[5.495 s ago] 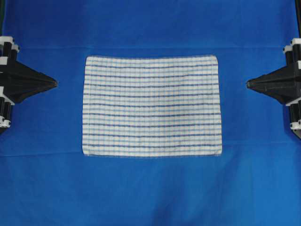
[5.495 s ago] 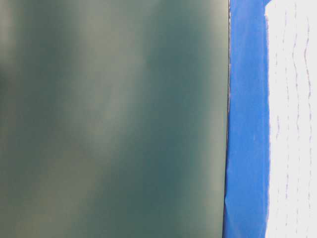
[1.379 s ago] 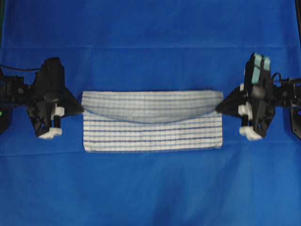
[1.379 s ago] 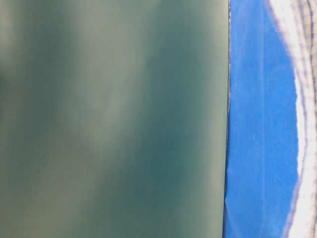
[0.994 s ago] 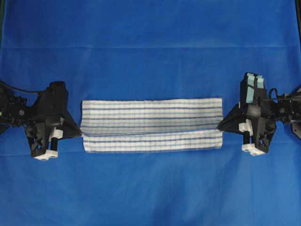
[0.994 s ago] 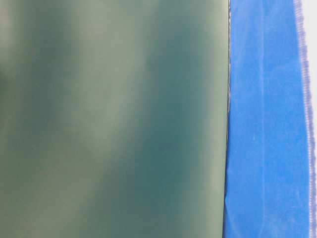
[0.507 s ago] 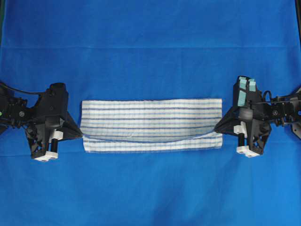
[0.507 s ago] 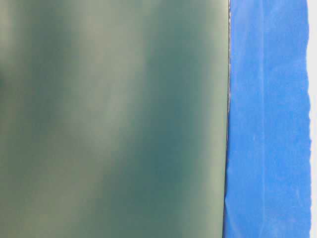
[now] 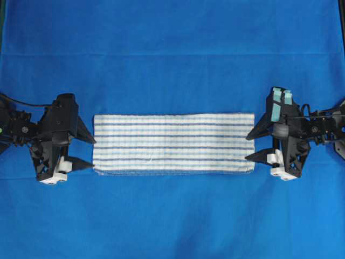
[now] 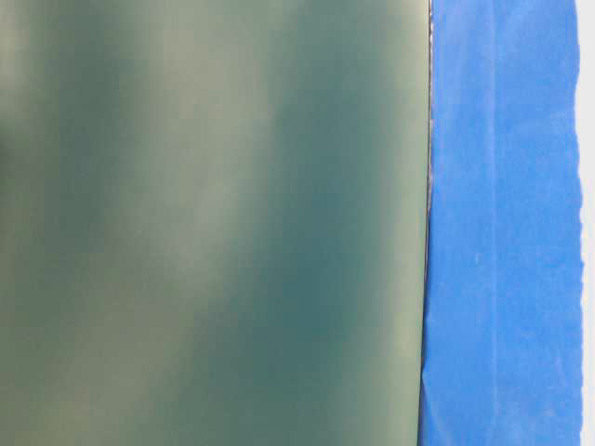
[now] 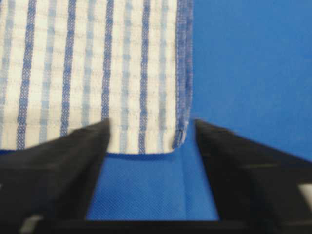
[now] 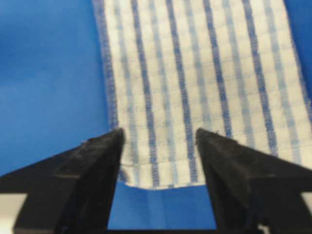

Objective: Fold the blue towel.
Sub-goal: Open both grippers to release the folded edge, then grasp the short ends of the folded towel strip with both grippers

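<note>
The white towel with blue stripes (image 9: 173, 143) lies folded in half as a long flat strip in the middle of the overhead view. Its striped top layer covers the lower one. My left gripper (image 9: 92, 152) is open at the towel's left short end, with its fingertips either side of the near corner (image 11: 178, 136). My right gripper (image 9: 247, 148) is open at the right short end. In the left wrist view the left gripper (image 11: 151, 124) holds nothing, and the towel (image 11: 97, 73) lies flat ahead. In the right wrist view the right gripper (image 12: 160, 132) straddles the towel (image 12: 204, 73) without pinching it.
A plain blue table covering (image 9: 172, 216) spreads under everything, with faint creases. In the table-level view a blurred dark green surface (image 10: 204, 223) fills the left. Beside it are the blue covering (image 10: 502, 232) and a thin white sliver of the towel's edge (image 10: 588, 279).
Both grippers have opened and let go of the towel's corners. The sagging top layer has dropped flat onto the lower layer. Neither arm has shifted much.
</note>
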Robot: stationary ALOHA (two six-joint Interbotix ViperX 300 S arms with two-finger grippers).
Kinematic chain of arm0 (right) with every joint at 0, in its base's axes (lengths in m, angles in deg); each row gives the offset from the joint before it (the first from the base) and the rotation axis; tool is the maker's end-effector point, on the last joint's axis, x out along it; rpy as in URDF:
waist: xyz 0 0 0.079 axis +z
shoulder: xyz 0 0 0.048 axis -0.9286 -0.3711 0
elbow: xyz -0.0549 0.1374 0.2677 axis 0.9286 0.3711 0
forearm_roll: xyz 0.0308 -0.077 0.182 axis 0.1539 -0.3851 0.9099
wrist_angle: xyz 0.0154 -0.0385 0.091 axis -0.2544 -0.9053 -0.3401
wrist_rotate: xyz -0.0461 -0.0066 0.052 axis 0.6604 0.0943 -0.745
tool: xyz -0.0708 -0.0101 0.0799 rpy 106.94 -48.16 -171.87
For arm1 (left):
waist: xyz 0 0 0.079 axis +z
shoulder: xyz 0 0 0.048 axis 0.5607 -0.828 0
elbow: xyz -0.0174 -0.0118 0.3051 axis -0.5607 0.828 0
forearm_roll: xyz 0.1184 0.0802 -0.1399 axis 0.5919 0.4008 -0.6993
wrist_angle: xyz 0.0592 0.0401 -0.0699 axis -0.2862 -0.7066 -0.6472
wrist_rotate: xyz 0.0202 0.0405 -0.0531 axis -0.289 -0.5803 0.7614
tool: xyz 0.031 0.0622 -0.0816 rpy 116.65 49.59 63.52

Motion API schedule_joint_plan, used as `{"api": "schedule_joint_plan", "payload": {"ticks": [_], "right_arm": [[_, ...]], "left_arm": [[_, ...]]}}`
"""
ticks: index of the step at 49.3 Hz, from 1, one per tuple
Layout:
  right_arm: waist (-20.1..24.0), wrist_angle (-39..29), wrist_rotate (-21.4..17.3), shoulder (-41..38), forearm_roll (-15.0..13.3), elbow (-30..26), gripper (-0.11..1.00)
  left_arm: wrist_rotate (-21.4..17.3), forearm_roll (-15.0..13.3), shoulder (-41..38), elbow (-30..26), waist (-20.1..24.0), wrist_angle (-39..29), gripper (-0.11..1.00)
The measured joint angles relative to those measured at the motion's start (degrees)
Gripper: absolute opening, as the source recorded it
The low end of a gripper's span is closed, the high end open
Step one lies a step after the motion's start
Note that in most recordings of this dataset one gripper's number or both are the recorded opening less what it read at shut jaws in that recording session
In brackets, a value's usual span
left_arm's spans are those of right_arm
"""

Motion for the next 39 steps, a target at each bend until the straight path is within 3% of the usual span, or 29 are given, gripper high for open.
{"api": "schedule_joint_plan", "payload": {"ticks": [3, 10, 19, 39], "right_arm": [[-0.6, -0.2, 0.0, 0.9, -0.4, 0.0, 0.62], [-4.3, -0.8, 0.3, 3.2, -1.8, 0.4, 0.62], [-10.4, -0.9, 0.5, 3.3, -3.8, 0.7, 0.62], [-14.9, 1.2, 0.5, -6.3, -4.7, 0.6, 0.62]], "left_arm": [[-0.3, 0.1, 0.2, 0.0, 0.3, -0.2, 0.86], [-1.2, 0.0, 0.3, 0.1, 2.9, -0.4, 0.79], [-4.0, 0.0, -0.9, -0.9, 7.9, -0.3, 0.78], [-6.5, 0.0, -9.2, -1.6, 13.9, 2.1, 0.78]]}}
